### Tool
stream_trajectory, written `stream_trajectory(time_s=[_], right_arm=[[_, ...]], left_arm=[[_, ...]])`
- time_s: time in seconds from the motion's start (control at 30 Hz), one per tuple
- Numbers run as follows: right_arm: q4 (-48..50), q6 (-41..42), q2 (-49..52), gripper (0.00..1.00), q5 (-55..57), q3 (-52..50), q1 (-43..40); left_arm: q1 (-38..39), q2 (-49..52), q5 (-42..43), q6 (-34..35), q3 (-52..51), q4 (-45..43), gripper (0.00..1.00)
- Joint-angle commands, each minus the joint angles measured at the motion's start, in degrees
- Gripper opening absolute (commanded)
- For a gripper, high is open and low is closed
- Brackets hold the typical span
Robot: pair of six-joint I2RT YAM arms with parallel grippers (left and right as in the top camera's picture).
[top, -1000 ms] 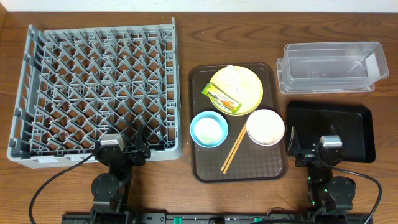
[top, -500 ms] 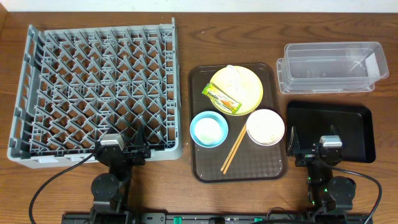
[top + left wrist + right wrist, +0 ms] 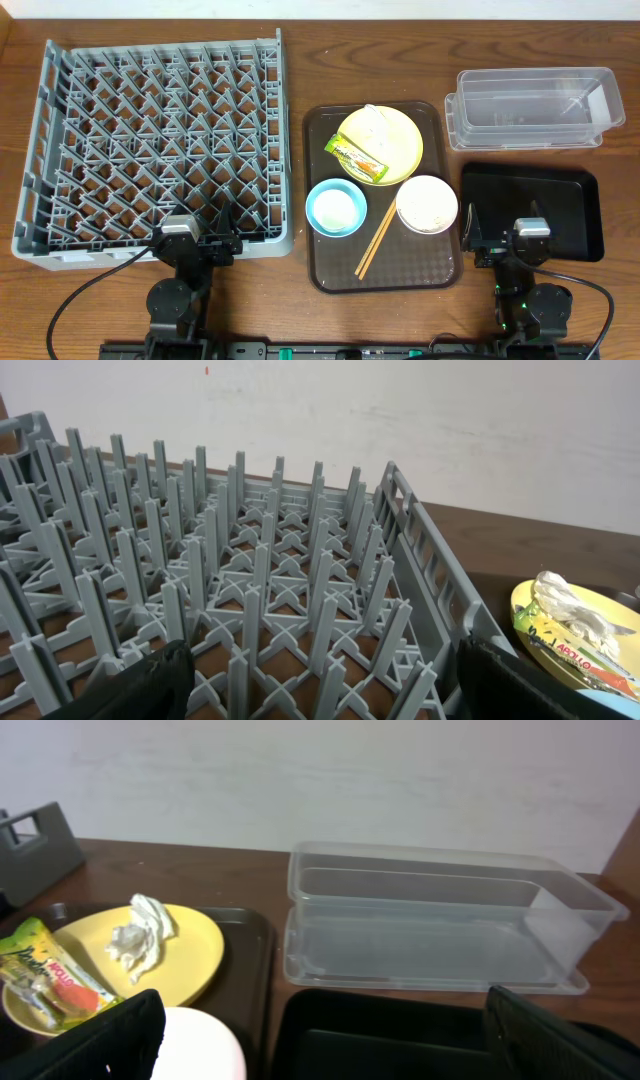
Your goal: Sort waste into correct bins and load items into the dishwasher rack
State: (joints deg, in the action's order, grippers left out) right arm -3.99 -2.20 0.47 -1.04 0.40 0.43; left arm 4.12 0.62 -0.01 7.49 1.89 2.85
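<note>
While the left end effector (image 3: 330, 690) and right end effector (image 3: 325, 1040) gape released, the grey plastic lattice rack (image 3: 150, 130) and clear rectangular tub (image 3: 530, 72) lie untouched.

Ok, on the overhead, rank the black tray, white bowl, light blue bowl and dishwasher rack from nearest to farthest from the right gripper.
From the right gripper:
1. Black tray, right beside it; the gripper overlaps its near left edge.
2. White bowl, just to its left, on the brown tray.
3. Light blue bowl, further left on that tray.
4. Dishwasher rack, far left of the table.
</note>
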Motion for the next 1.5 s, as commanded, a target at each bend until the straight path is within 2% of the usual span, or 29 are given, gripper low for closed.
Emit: stream_trajectory(time_s=[0.0, 0.13, 0.63, 0.83, 1.1, 1.3, 1.47], right_arm=[[0.0, 1.9, -0.1, 0.99, -2.3, -0.1, -0.4], [0.0, 5.1, -0.1, 0.99, -2.2, -0.1, -0.4], [0.0, 5.2, 0.0, 0.99, -2.2, 0.8, -0.4], [-0.1, 5.2, 3.7, 0.99, -2.3, 4.0, -0.4], [-0.1, 4.7, 19.7, 0.99, -2.9, 15.3, -0.4], [-2.6, 1.0, 38.1, 0.99, -11.7, 28.2, -0.3], [-10.6, -1.6, 53.2, 0.99, -20.1, 40.9, -0.2]], left_arm=[[-0.3, -0.4, -0.7, 0.1, -1.7, 1.3, 0.86], [-0.3, -0.4, -0.7, 0.1, -1.7, 1.3, 0.86], [-0.3, -0.4, -0.7, 0.1, -1.7, 1.3, 0.86], [-0.3, 0.1, -0.7, 0.1, 0.0, 1.3, 0.86], [-0.3, 9.1, -0.7, 0.1, 7.6, 3.5, 0.86], [-0.3, 23.2, -0.7, 0.1, 19.0, 10.1, 0.86], [-0.3, 34.8, -0.7, 0.1, 30.6, 20.3, 0.86]])
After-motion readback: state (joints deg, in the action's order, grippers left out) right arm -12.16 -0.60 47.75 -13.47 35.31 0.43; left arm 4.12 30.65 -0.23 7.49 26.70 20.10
